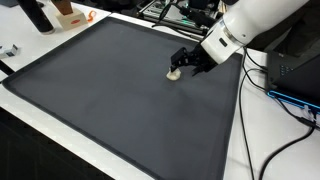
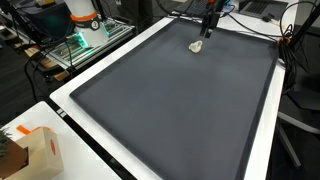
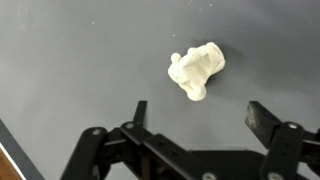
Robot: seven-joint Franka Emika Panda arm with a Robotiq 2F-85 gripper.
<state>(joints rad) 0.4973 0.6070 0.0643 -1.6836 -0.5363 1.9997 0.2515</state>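
Note:
A small cream-white lumpy object point(image 3: 196, 70), like a soft toy or crumpled piece, lies on the dark grey mat point(image 3: 70, 60). My gripper point(image 3: 200, 112) hovers just above and beside it, jaws spread wide with nothing between them. In both exterior views the same white object point(image 1: 175, 72) point(image 2: 197, 46) rests on the mat directly by the black gripper point(image 1: 186, 63) point(image 2: 208, 28), close to the fingertips but not held.
The large dark mat point(image 1: 110, 100) covers a white table point(image 2: 70, 105). An orange-and-white box point(image 2: 38, 150) sits near one corner. Cables point(image 1: 285, 110) trail beside the mat; clutter and equipment point(image 2: 85, 25) stand beyond the table edges.

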